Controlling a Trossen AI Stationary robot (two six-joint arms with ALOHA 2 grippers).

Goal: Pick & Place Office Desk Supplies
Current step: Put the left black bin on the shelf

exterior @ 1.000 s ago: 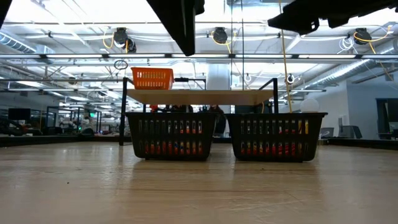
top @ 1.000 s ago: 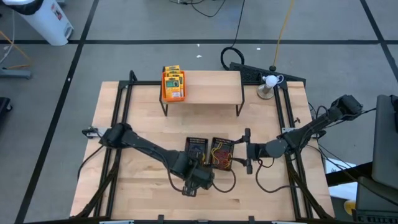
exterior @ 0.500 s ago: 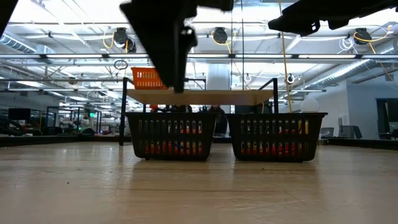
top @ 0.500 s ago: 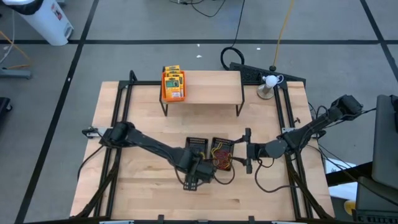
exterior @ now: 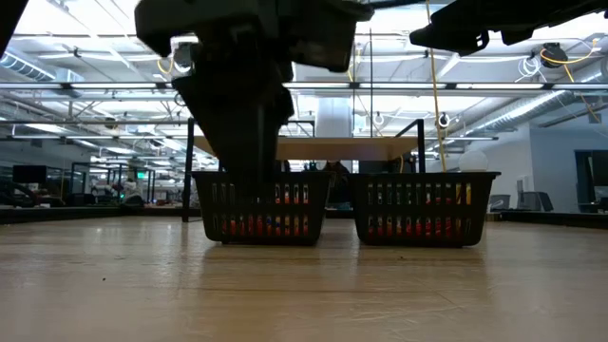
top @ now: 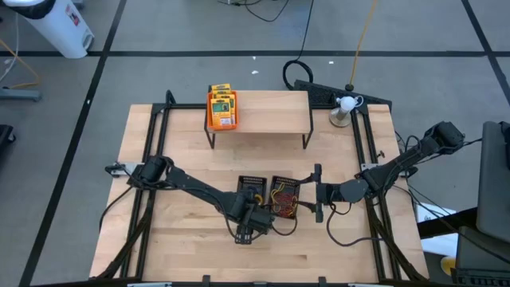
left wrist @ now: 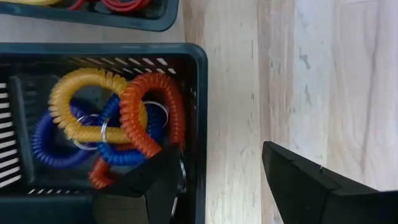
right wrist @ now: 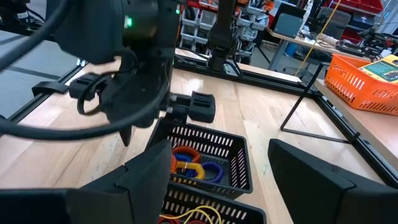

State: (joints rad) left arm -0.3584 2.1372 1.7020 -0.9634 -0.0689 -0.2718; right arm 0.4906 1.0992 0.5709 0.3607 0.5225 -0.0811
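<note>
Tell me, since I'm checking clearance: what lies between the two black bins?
Nothing: in the low view, only bare tabletop separates the left black bin from the right black bin.

Taking the high view as a clock face, the shelf [top: 259, 112] stands at twelve on the table [top: 183, 255], with one bin [top: 222, 110] holding packs [top: 224, 104] on its nine o'clock end. Two more bins sit side by side at the centre: one [top: 252, 191] toward nine, the other [top: 285, 196] toward three, coiled loops [left wrist: 112, 124] inside each. The left gripper [top: 249, 229] hangs at six of the nine-side bin, straddling its wall. The right gripper [top: 317, 192] waits just at three of the other bin.
</note>
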